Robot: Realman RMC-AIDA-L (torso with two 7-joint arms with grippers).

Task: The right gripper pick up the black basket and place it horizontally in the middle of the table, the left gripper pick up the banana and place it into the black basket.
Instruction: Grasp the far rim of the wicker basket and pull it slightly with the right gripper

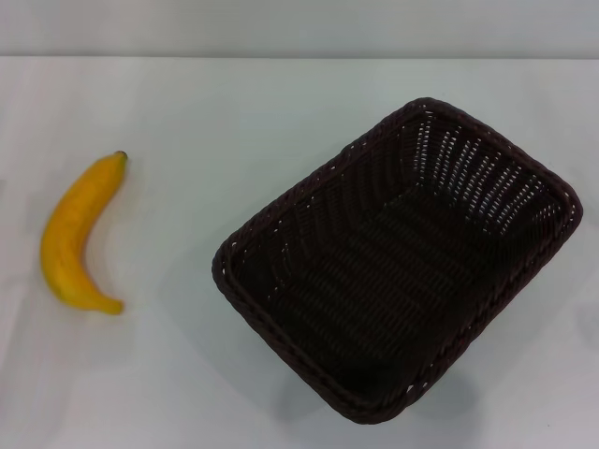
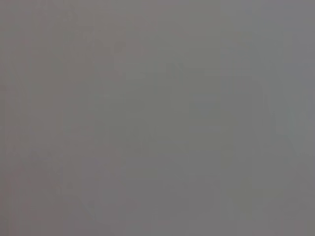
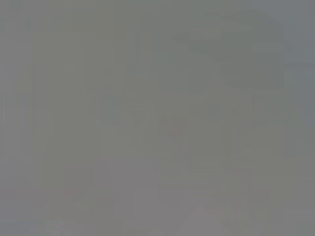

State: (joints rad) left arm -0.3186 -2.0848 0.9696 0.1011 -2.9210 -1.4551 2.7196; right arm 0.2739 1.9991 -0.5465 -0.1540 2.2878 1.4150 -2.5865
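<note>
The black basket (image 1: pixel 398 262) sits on the white table (image 1: pixel 234 122) right of centre, turned diagonally, open side up and empty. The banana (image 1: pixel 77 238) lies on the table at the left, curved, with its dark stem tip pointing to the far side. The two are well apart. Neither gripper shows in the head view. Both wrist views show only a flat grey field with no object or fingers.
The table's far edge meets a pale wall along the top of the head view. Bare tabletop lies between the banana and the basket.
</note>
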